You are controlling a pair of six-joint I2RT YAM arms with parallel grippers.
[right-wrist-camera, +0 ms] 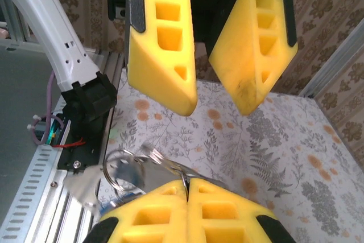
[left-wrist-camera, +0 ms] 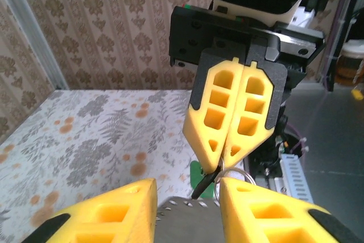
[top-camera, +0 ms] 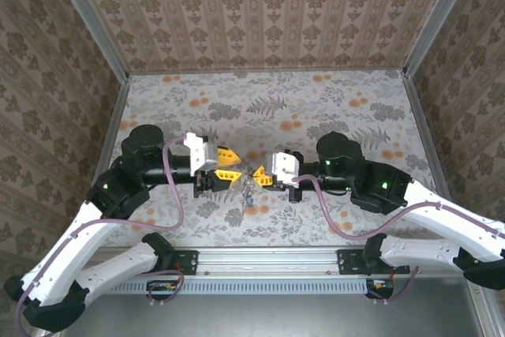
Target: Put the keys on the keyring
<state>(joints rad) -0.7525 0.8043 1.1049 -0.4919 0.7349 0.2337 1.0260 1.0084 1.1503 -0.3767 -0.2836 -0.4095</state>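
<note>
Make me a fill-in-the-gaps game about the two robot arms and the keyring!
1. The right pincer is shut on the thin grey metal keyring, while the left pincer is ____.
2. Both pincers have fingers coloured ____.
3. The table under them is printed with grey leaves and ____ blossoms.
Missing words: open; yellow; orange.

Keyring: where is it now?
Mid-table, the keyring is pinched in the shut right gripper, facing the open left gripper, with keys hanging off it.
</note>
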